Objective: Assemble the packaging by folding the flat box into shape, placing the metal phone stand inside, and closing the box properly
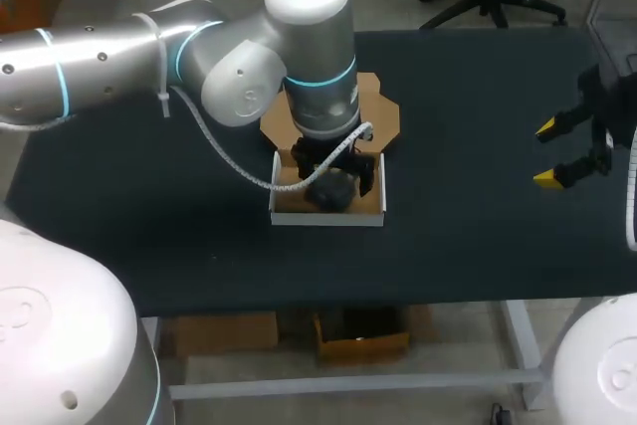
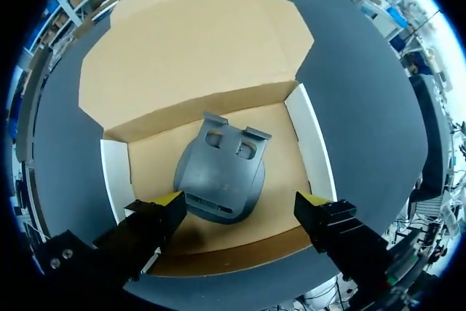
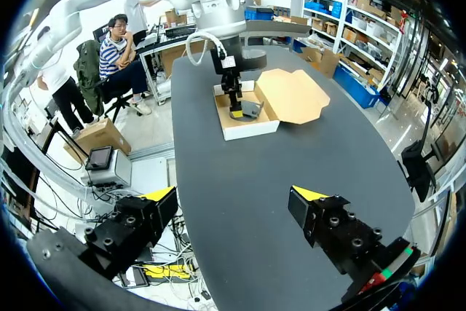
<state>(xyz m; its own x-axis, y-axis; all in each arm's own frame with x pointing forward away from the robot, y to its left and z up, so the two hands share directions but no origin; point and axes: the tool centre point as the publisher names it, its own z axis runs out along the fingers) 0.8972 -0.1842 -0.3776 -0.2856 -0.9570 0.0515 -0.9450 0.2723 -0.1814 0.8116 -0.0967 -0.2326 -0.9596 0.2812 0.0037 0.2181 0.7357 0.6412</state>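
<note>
Left tool [image 2: 242, 199] spread wide, flanking the phone stand [image 2: 218, 169] in the box [image 2: 311, 143], gripping nothing, right tool [image 3: 234, 194] open, empty.

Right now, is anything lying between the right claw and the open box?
Nothing. Only bare black tabletop stretches from the right claw to the box. The right wrist view shows this plainly, and the head view agrees.
</note>
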